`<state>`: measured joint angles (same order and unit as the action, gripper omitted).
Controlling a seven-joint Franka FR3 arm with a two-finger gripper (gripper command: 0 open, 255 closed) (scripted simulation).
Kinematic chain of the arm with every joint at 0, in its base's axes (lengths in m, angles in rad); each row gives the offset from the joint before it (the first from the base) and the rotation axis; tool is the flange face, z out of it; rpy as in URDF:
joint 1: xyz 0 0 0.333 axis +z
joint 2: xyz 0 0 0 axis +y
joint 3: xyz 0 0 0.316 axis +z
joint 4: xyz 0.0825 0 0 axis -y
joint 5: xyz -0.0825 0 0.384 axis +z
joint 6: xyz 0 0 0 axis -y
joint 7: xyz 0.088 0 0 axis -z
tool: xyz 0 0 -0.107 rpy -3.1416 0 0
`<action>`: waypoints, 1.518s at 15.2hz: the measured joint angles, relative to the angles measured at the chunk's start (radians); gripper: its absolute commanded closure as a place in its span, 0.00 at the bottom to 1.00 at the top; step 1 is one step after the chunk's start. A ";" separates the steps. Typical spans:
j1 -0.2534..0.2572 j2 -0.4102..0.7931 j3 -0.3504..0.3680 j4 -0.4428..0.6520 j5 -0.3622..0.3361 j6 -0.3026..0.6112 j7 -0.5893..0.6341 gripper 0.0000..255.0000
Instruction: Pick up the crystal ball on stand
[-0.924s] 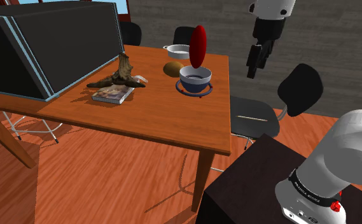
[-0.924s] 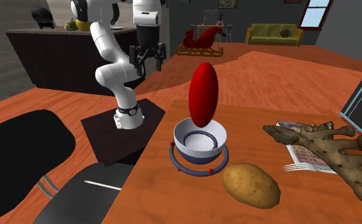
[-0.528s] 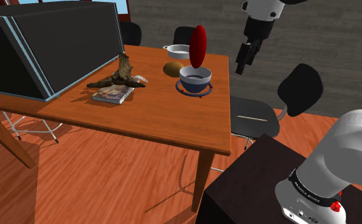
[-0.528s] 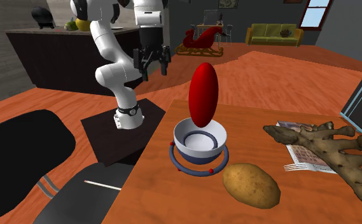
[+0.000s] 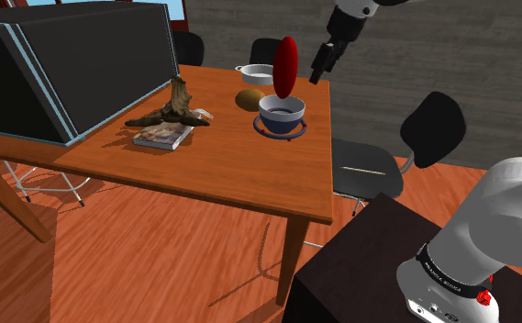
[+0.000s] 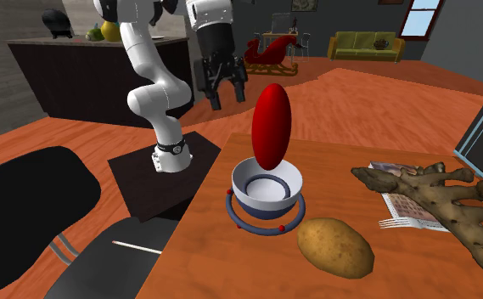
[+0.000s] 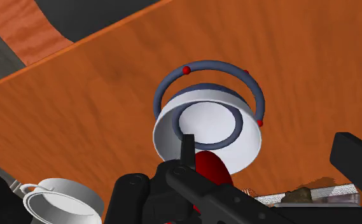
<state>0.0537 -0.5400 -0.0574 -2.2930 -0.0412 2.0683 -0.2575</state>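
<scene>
The crystal ball is a red egg-shaped body [image 5: 286, 62] upright over a white bowl-like stand [image 5: 282, 112] ringed in blue, near the table's far right part in the shoulder view. In the second exterior view the red ball [image 6: 271, 126] rises from the stand [image 6: 267, 194]. My black gripper [image 5: 320, 68] hangs in the air just to the right of the ball's top, apart from it, open and holding nothing. The second exterior view has the gripper [image 6: 224, 95] behind and left of the ball. Through the wrist view, the gripper [image 7: 271, 159] looks down on the stand [image 7: 173, 130] and ball [image 7: 212, 169].
A potato [image 5: 249, 97] lies beside the stand, a white pot [image 5: 257, 73] behind it. Driftwood [image 5: 172, 108] rests on a book [image 5: 164, 136] mid-table. A big dark box [image 5: 66, 64] takes the table's [image 5: 222, 170] left end. Black chairs [image 5: 433, 128] stand at the table's right side.
The gripper has travelled up and to the shoulder view's left, from over the chair to beside the ball's top. Its fingers stayed open. Nothing on the table moved.
</scene>
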 measured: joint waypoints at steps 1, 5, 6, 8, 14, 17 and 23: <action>0.004 0.013 -0.005 0.006 0.004 0.037 -0.011 0.00; 0.024 0.082 -0.033 0.067 0.028 0.166 -0.069 0.00; 0.031 0.105 -0.039 0.083 0.037 0.204 -0.083 0.00; 0.045 0.145 -0.054 0.118 0.057 0.268 -0.118 0.00; 0.076 0.213 -0.086 0.165 0.110 0.403 -0.194 0.00; 0.078 0.216 -0.089 0.131 0.116 0.443 -0.203 0.00; 0.080 0.221 -0.091 0.101 0.120 0.480 -0.208 1.00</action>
<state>0.1336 -0.3192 -0.1480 -2.1920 0.0790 2.5483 -0.4651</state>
